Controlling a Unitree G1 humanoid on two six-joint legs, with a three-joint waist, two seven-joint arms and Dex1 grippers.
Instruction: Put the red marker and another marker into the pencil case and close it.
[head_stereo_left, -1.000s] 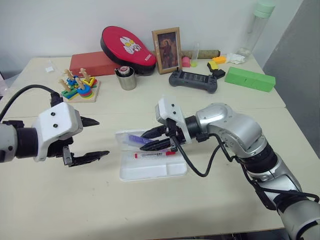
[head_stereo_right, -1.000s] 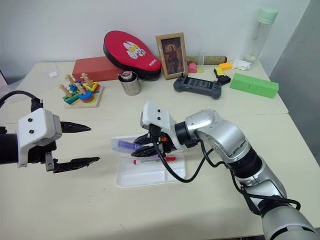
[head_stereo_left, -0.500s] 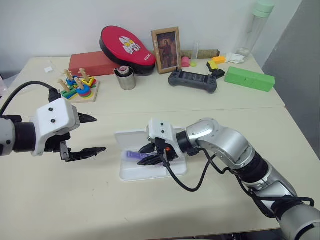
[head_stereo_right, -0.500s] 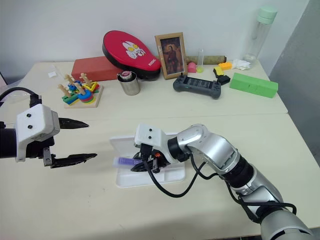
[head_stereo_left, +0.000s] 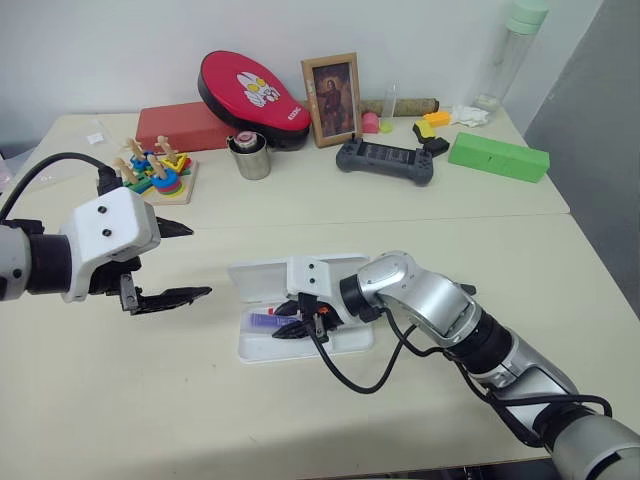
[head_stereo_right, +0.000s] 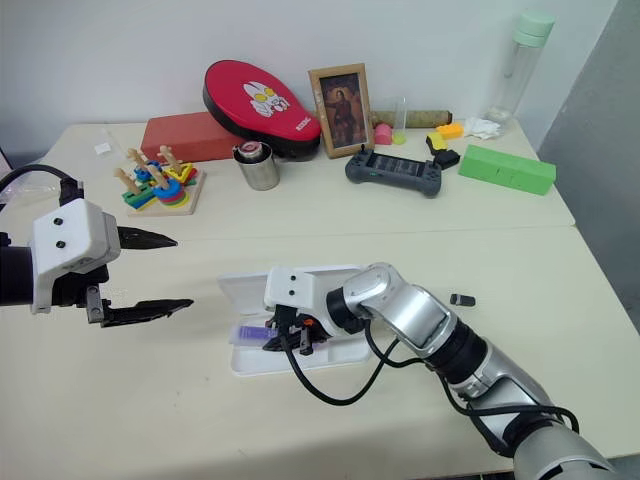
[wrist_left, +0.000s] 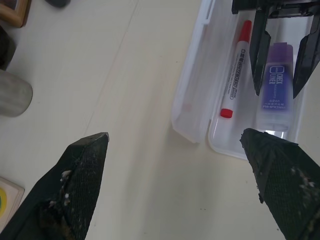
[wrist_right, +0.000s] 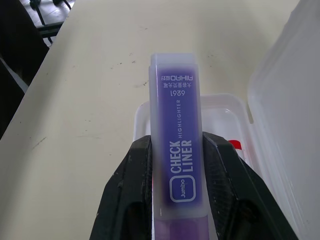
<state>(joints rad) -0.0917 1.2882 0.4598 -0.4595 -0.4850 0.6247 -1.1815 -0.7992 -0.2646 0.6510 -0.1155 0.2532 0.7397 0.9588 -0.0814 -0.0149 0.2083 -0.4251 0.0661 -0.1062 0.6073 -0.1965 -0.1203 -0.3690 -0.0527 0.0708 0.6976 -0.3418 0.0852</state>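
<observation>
While you lower it for release:
Right gripper: clamped on purple marker.
Pencil case: open, red marker inside.
Left gripper: apart, nine o'clock.

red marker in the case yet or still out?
In. The red marker lies flat in the open pencil case, beside the purple marker that the right hand holds over the tray.

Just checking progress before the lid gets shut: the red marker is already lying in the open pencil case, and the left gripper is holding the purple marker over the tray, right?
Not quite. The right gripper, not the left, holds the purple marker over the tray, as the right wrist view shows. The left gripper is open beside the pencil case. The red marker does lie inside.
</observation>
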